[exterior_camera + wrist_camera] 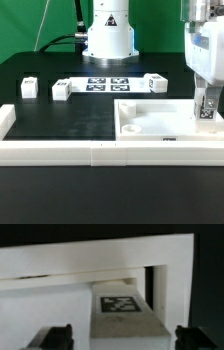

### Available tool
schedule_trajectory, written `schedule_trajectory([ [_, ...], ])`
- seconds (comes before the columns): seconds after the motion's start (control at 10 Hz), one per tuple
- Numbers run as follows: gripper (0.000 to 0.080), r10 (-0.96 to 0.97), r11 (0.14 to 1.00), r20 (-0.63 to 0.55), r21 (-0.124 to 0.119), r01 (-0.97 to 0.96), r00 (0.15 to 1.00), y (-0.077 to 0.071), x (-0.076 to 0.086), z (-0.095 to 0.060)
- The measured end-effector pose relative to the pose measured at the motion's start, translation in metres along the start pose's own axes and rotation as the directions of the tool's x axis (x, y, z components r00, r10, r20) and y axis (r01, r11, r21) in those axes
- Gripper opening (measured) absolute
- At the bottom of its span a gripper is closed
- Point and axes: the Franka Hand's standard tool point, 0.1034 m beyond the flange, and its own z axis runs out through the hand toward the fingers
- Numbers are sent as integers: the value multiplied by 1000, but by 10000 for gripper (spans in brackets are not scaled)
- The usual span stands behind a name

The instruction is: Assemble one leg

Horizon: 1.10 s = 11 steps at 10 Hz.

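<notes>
In the wrist view one leg, a white block with a black-and-white tag on its face, lies between my fingers. There is a small gap on each side of it. It rests against the large white panel, by the raised rim. In the exterior view my gripper hangs over the right end of the panel, and the leg shows plainly between the fingers there. The jaws stand apart and open around the leg.
Three more small white legs stand at the back, two at the exterior view's left and one at its right. The marker board lies between them. The robot base stands behind. A low white wall runs along the front.
</notes>
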Motion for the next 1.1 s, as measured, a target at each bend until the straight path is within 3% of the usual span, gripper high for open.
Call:
schedule_trajectory([
  [0.2,637,-198,980,4,-10,198,980,1,-4,0],
  [0.4,646,-445,896,8,-6,445,896,1,-6,0],
  [0.9,649,-833,554,10,-1,833,554,1,-8,2],
  [1.1,649,-938,348,6,-5,938,348,-1,-1,2],
])
